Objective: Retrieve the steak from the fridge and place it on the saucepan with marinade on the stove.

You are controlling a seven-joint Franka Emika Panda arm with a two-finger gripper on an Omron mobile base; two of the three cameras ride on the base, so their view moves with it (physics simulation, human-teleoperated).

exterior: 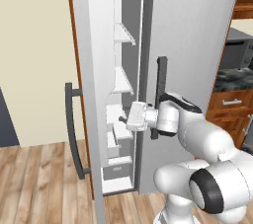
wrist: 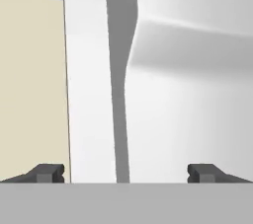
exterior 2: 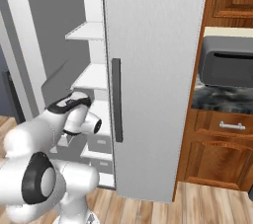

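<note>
A: The gripper (wrist: 125, 173) is seen with its jaws spread wide and nothing held between them; only pale fridge wall is framed ahead in the hand view.

B: From the left base view, the gripper (exterior: 129, 117) is placed at the gap of the fridge (exterior: 192, 35), level with the lower shelves, just left of the dark handle (exterior: 161, 90) of the closed right door.

A: The left door (exterior: 91, 94) is swung open, its own bar handle (exterior: 73, 129) turned toward the room. White shelves (exterior 2: 89, 30) are exposed inside.

B: And the steak? It cannot be made out; its shelf is hidden from these angles.

A: Then the reach is best judged carefully: the hand should be kept clear of both door edges, the jaws left wide, and the steak sighted before any closing is attempted.
</note>
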